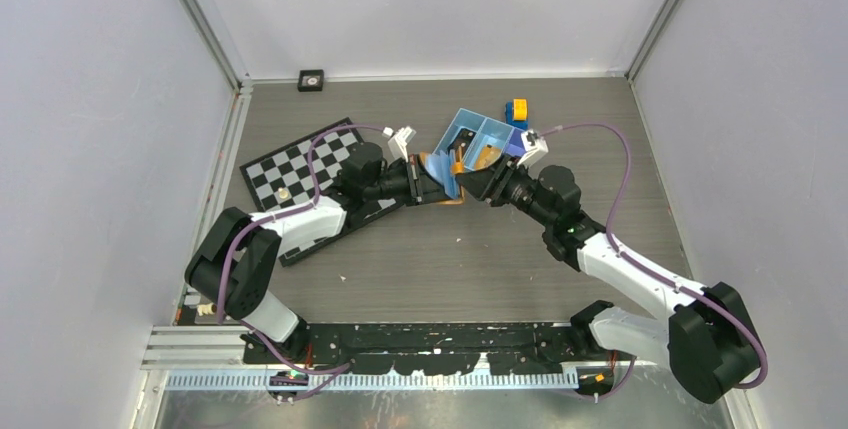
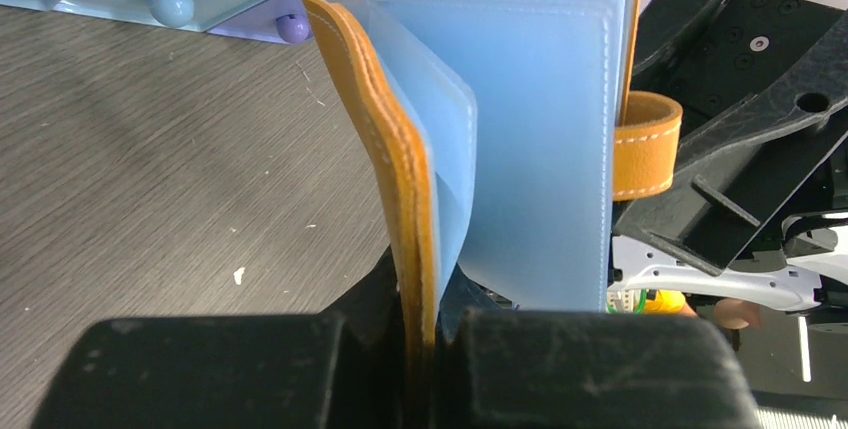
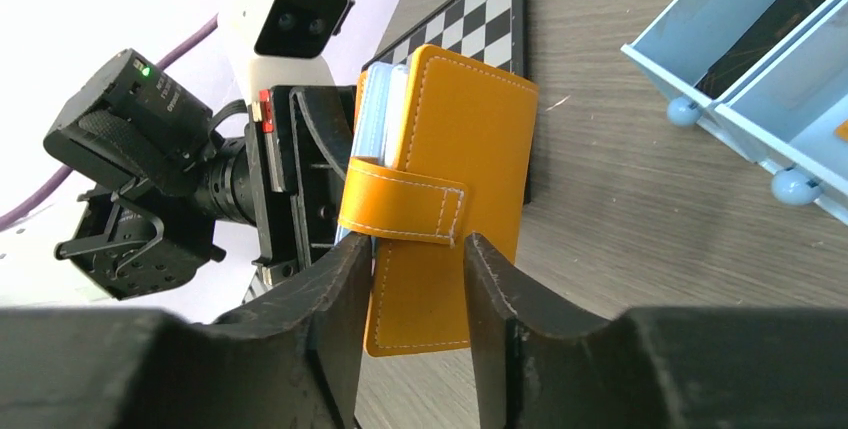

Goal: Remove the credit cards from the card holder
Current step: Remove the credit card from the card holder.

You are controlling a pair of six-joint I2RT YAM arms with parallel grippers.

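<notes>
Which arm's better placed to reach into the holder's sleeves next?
Right, probably. The left gripper is shut on the holder at its edge, holding it up and open, so it's busy. The right gripper is open and empty right at the holder, though facing its outer side, not the sleeves.

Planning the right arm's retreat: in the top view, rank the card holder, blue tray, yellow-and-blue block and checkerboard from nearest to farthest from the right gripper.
From the right gripper:
1. card holder, right at its fingertips, mid-table.
2. blue tray, just behind the gripper.
3. yellow-and-blue block, farther back, at the tray's right corner.
4. checkerboard, far off on the left side.
</notes>
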